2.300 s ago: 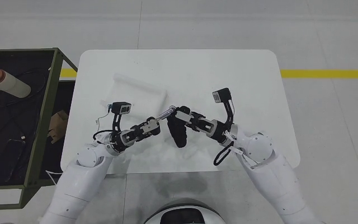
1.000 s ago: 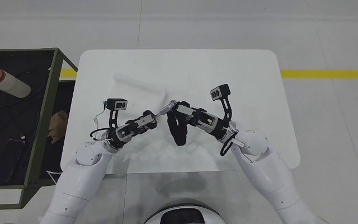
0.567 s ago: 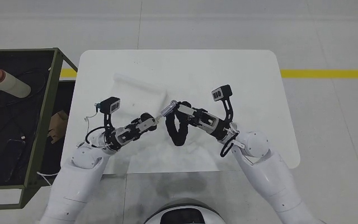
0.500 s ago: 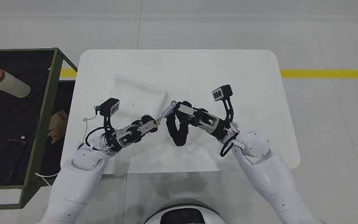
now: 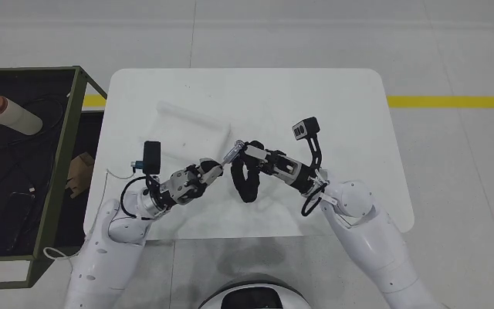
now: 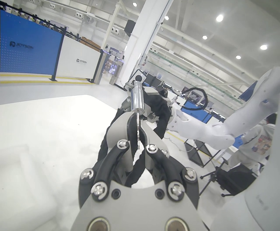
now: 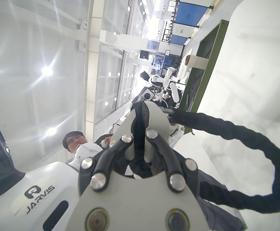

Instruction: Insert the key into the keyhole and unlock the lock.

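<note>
Half done, roughly. Left gripper (image 6: 136, 125) clenched on key (image 6: 138, 136), just short of lock's (image 6: 137, 97) keyhole end. Key tip meets keyhole; depth of entry cannot tell. Right gripper (image 7: 141, 109) clamped on lock at far black end, where cable (image 7: 229, 129) joins. Cable loop hangs from lock toward robot, over table (image 5: 309, 100). Lock looks not yet open. Left to do: seat key fully, turn, free cable end.

table: white (image 5: 347, 100) | floor: pale grey (image 5: 432, 39), yellow line (image 5: 440, 101) | beside table: green-framed cart (image 5: 68, 123) | hall: blue panels (image 6: 28, 52), white column (image 6: 140, 39), ceiling lights (image 6: 219, 18) on
</note>
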`<action>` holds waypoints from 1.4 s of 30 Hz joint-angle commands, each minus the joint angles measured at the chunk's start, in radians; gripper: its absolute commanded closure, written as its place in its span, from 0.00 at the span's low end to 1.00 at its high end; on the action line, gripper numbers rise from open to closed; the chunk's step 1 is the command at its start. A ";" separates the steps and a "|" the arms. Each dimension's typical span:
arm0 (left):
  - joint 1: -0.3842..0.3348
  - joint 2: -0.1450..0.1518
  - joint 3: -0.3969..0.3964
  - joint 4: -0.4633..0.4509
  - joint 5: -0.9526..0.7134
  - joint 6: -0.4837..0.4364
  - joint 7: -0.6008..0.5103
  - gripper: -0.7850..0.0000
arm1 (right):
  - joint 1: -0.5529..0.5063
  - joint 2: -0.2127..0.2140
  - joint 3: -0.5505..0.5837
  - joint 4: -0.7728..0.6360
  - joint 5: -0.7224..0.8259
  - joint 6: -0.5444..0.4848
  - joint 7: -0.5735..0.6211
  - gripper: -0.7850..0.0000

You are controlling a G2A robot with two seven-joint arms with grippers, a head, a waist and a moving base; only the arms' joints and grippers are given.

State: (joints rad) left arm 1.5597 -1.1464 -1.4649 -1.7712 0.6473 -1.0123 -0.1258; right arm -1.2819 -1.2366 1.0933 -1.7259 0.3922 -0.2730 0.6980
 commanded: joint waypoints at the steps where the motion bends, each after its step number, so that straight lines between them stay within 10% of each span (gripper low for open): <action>1: 0.007 -0.002 0.006 0.005 0.085 0.000 0.064 1.00 | 0.000 0.000 0.000 0.000 0.001 0.001 0.001 1.00; 14: 0.013 -0.003 -0.008 -0.049 0.198 0.046 0.084 1.00 | -0.012 0.001 0.008 -0.010 -0.042 0.011 -0.045 1.00; 17: 0.013 -0.003 -0.008 -0.049 0.198 0.046 0.084 0.00 | -0.017 0.003 0.021 0.001 -0.059 0.026 -0.073 1.00; 31: 0.013 -0.003 -0.008 -0.049 0.198 0.046 0.084 0.00 | 0.013 0.010 0.047 0.188 -0.199 0.300 -0.141 1.00; 33: 0.013 -0.003 -0.008 -0.049 0.198 0.046 0.084 0.00 | 0.028 0.008 0.034 0.208 -0.221 0.332 -0.143 0.05; 42: 0.013 -0.003 -0.008 -0.049 0.198 0.046 0.084 0.00 | 0.025 0.023 0.055 0.149 -0.501 0.351 -0.282 0.00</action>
State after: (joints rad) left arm 1.5727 -1.1496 -1.4729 -1.8202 0.8456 -0.9666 -0.0422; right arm -1.2464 -1.2164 1.1397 -1.5609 -0.0774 0.0766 0.4331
